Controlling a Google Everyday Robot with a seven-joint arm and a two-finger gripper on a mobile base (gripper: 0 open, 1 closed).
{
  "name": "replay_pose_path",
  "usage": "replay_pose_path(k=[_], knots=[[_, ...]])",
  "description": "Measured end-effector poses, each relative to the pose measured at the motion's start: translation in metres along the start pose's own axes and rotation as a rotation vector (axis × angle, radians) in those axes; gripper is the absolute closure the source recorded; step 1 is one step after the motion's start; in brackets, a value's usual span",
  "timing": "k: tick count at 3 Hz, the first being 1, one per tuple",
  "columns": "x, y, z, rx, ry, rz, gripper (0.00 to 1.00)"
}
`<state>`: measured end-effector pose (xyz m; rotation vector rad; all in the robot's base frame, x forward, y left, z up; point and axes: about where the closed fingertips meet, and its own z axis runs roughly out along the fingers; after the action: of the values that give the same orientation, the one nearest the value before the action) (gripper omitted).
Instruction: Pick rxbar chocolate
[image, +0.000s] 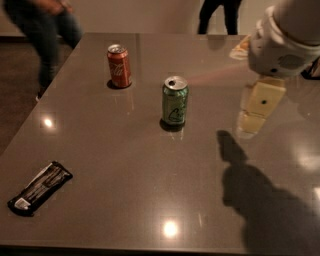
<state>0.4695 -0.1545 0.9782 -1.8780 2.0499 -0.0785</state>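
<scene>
The rxbar chocolate (40, 187) is a flat black foil bar with pale lettering. It lies at an angle near the table's front left corner, its small white patch at the near end. My gripper (256, 111) hangs from the white arm (285, 42) at the right side, above the table. It is well to the right of the bar, and the green can stands between them. It holds nothing that I can see.
A green soda can (175, 101) stands mid-table and a red soda can (119, 66) behind it to the left. A pale finger of my gripper hangs at the right. One person (42, 30) stands at the table's left side, another (219, 15) beyond the far edge. The grey table (125, 165) ends just below the bar.
</scene>
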Motion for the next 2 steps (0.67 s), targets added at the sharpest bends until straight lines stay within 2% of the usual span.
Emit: replay_pose_path(k=[2], knots=[[-0.085, -0.006, 0.018, -0.015, -0.065, -0.224, 0.00]])
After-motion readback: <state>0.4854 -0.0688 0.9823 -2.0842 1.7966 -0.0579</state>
